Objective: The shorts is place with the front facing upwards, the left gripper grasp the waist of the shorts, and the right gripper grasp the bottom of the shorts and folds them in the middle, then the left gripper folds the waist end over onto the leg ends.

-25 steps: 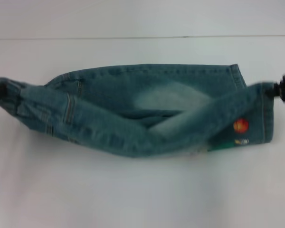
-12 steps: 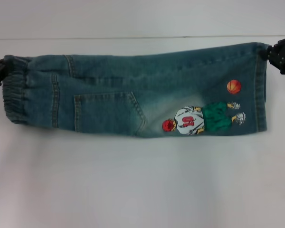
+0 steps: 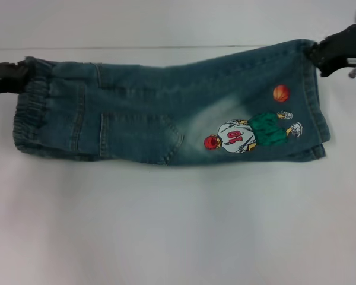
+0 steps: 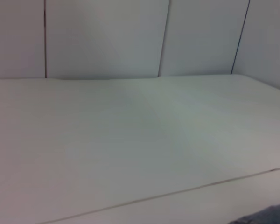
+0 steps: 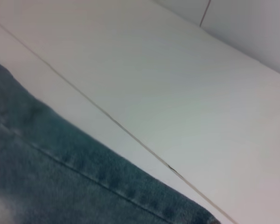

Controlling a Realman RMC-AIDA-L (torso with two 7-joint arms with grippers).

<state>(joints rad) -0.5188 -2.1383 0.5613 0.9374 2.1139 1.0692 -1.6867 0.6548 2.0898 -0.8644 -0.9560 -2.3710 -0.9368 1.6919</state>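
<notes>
The blue-green denim shorts point(image 3: 142, 113) are folded lengthwise and stretched across the white table, with the pocket and the cartoon print point(image 3: 249, 133) facing up. At the far-left corner my left gripper point(image 3: 25, 74) is shut on the puckered waist point(image 3: 32, 119). My right gripper point(image 3: 313, 52) is shut on the far corner of the bottom of the shorts point(image 3: 317, 113) at the right. The leg ends lie stacked there. A sliver of denim point(image 4: 270, 217) shows in the left wrist view. The right wrist view shows a stitched denim edge point(image 5: 84, 172).
The white table point(image 3: 178, 225) stretches toward me with bare surface below the shorts. A thin seam line point(image 3: 166, 47) runs across the table just behind the shorts. A panelled wall point(image 4: 107, 37) stands beyond the table.
Both grippers carried the near half of the shorts over toward the far side, turning the print face up. Since half a second ago the shorts have shifted a little toward the far side and settled.
</notes>
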